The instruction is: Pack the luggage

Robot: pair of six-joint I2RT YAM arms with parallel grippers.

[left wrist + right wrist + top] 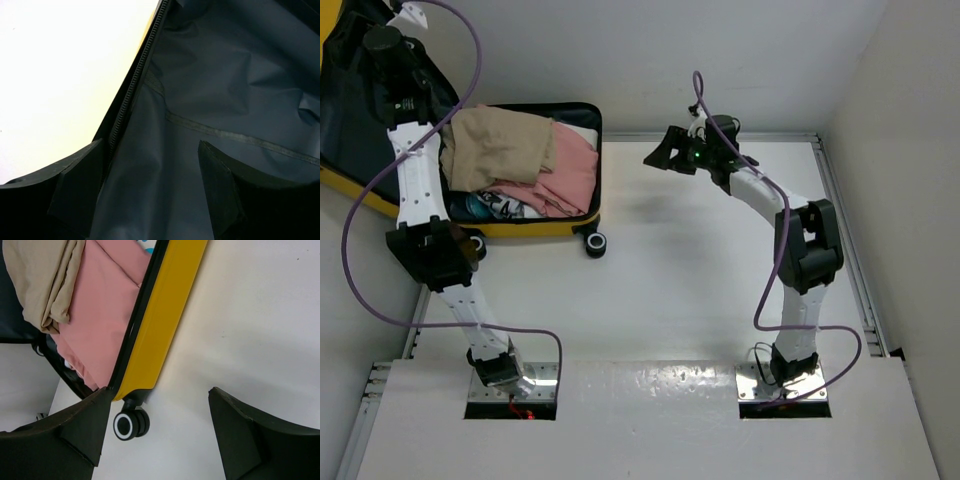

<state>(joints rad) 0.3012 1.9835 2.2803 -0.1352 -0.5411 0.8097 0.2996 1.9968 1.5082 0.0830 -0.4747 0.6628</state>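
The luggage [550,229] lies open at the far-left corner of the table [670,280]. Its wheeled end faces the near edge, so its long axis runs from near to far. The shell is smooth, hard yellow plastic with rounded corners, and a black wheel [595,243] with a pale ring sticks out at the near-right corner. The lid [350,110] stands raised on the left side, leaning out past the table's left edge and showing its dark inside.

The base half is full of soft, crumpled clothes. A beige garment [495,145] is bunched on top toward the far-left, a pink garment [570,170] is folded along the right wall, and a white cloth with teal print [505,205] shows near the front wall.

My left gripper [150,150] is up inside the lid with its fingers spread apart, clasping nothing. In front of it are the dark grey fabric lining [225,90], loosely wrinkled and crossed by a stitched seam, and the black toothed zipper [132,92].

My right gripper [160,392] hangs over the table just right of the luggage. Its jaws are wide apart with the luggage's yellow edge, a black wheel and bare table showing between them.
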